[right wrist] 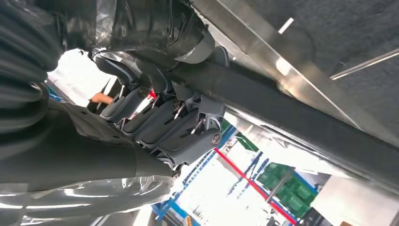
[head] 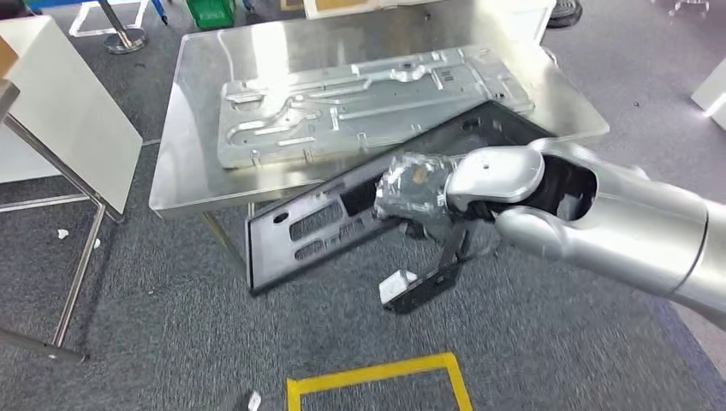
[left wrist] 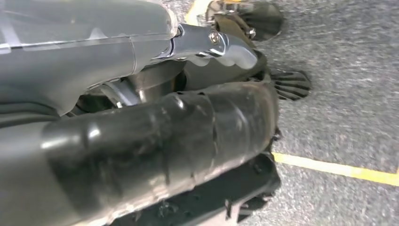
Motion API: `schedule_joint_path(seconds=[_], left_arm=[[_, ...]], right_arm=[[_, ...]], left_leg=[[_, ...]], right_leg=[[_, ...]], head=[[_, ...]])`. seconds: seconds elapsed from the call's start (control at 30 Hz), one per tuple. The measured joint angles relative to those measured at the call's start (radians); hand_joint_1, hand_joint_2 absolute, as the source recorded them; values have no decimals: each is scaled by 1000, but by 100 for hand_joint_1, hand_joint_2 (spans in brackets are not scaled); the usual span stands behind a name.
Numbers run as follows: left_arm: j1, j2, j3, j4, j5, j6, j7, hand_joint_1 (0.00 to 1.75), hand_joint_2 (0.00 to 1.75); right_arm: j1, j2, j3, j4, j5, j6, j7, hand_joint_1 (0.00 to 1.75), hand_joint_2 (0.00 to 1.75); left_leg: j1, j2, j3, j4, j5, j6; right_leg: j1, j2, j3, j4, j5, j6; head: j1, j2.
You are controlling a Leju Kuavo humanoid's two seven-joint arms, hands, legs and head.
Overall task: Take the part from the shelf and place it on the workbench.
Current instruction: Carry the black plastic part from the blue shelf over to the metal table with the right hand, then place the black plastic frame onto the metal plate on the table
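- Fingers (right wrist: 160, 120) of my right hand (head: 411, 193) curl over the long edge of the black part (head: 342, 218), as the right wrist view shows them wrapped on a dark bar of it; the part is held.
- Left to right in the head view: a white board (head: 68, 111) on a metal stand, then the steel workbench (head: 184, 184) with a silver stamped panel (head: 360, 94) lying flat on it, then the black part, then my silver right arm coming in from the right.
- Black part hangs tilted in front of the workbench's near edge, its far end up over the bench corner, its near end low over the grey carpet; it is not yet laid down.
- I judge it a long, flat, slotted plastic frame: light, fairly stiff, but likely to swing or twist from a one-sided hold, and smooth enough to slip. A hold near the middle of its long edge, as now, looks soundest.
- Yellow floor tape (head: 377, 377) marks a box below it.
- My left hand (left wrist: 155, 141) is seen close in its wrist view, dark and blurred over carpet and a yellow line; whether it is spread or curled I cannot tell.
- Head view gives the part's whole lie against the bench; the right wrist view alone gives the finger wrap.
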Motion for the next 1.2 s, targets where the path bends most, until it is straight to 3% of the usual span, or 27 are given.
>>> schedule_joint_path(seconds=[0.07, 0.1, 0.13, 0.17, 0.23, 0.3, 0.33, 0.43, 0.47, 0.7, 0.87, 0.93, 1.07, 1.1, 1.13, 1.2], left_arm=[[-9, 2, 0, 0, 0, -2, -1, 0, 0], [-14, 3, 1, 0, 0, -3, -2, 0, 0], [-18, 4, 1, 0, 0, -4, -2, 0, 0], [-19, 5, 1, 0, 0, -4, -2, 0, 0], [-16, 7, 1, 0, 0, -4, -1, 0, 0], [-10, 11, 1, 0, 0, -3, -1, 0, 0], [-8, 13, 1, 0, 0, -2, -1, 0, 0], [-5, 13, 2, 0, 0, -3, -1, 0, 0], [-5, 13, 2, 0, 0, -3, -2, 0, 0], [-4, 13, 13, 0, 0, 10, -6, 0, 0], [-4, 13, 18, 0, 0, 11, -6, 0, 0], [-3, 12, 19, -1, 0, 11, -6, 0, 0], [2, 13, 20, -2, 0, 11, -5, 0, 0], [2, 13, 20, -2, 0, 11, -5, 0, 0], [2, 14, 20, -2, 0, 11, -4, 0, 0], [3, 14, 20, -2, 0, 10, -1, 0, 0]], right_arm=[[-1, -1, 1, 0, -8, 1, -1, 175, 175], [0, -2, 1, 0, -10, 1, -2, 175, 175], [1, -2, 1, 0, -12, 1, -3, 175, 175], [2, -2, 1, -1, -13, 2, -4, 175, 175], [0, -3, 1, -2, -13, 2, -4, 175, 175], [-5, -6, 1, -3, -17, 2, -3, 175, 175], [-8, -9, 1, -4, -20, 3, -2, 175, 175], [-13, -14, 1, -4, -31, 4, -1, 175, 175], [-13, -15, 1, -5, -34, 4, -2, 175, 175], [-24, -3, 2, -4, -52, 5, 3, 175, 175], [-36, -2, 2, -4, -65, 14, 3, 175, 175], [-40, -5, 2, -4, -65, 17, 3, 175, 175], [-46, -9, 3, -5, -66, 19, 1, 175, 175], [-45, -10, 3, -6, -66, 20, 0, 175, 175], [-44, -11, 4, -6, -66, 21, 0, 175, 175], [-43, -13, 4, -6, -67, 23, -1, 175, 175]], left_leg=[[-1, 0, -89, 143, -39, -3], [-2, 0, -126, 191, -40, -2], [-4, 0, -146, 203, -20, 1], [-7, 0, -148, 175, 19, 8], [-14, -1, -115, 58, 109, 32], [-22, -1, -86, -32, 149, 58], [-25, 0, -79, -52, 145, 61], [-26, 0, -72, -80, 141, 36], [-26, 0, -73, -80, 142, 33], [-30, -2, -77, -71, 139, 46], [-29, -1, -77, -78, 141, 64], [-24, 1, -62, -88, 138, 74], [-22, 5, -48, -87, 136, 79], [-22, 5, -47, -86, 133, 79], [-22, 3, -44, -84, 129, 77], [-22, 0, -33, -83, 117, 72]], right_leg=[[4, 2, 8, -1, -8, -6], [7, 3, 14, -1, -12, -7], [11, 4, 20, -1, -16, -9], [15, 5, 27, -1, -20, -10], [22, 8, 41, -3, -26, -13], [23, 10, 45, -7, -26, -9], [23, 10, 41, -7, -25, -7], [20, 7, 31, -6, -22, -4], [18, 6, 31, -7, -20, -2], [14, 5, 33, -10, -16, 12], [12, 6, 30, -1, -6, 28], [13, 5, 10, 38, -14, 37], [10, -2, -103, 229, -99, 44], [10, -3, -117, 243, -97, 41], [11, -4, -113, 223, -76, 37], [16, -5, -64, 108, -4, 25]], head=[[-5, 0], [-6, 0], [-7, 0], [-7, 0], [-5, 0], [-3, 0], [-2, 0], [-2, 0], [-3, 0], [-3, 0], [-3, 0], [0, 0], [2, 0], [3, 0], [2, 0], [2, 0]])
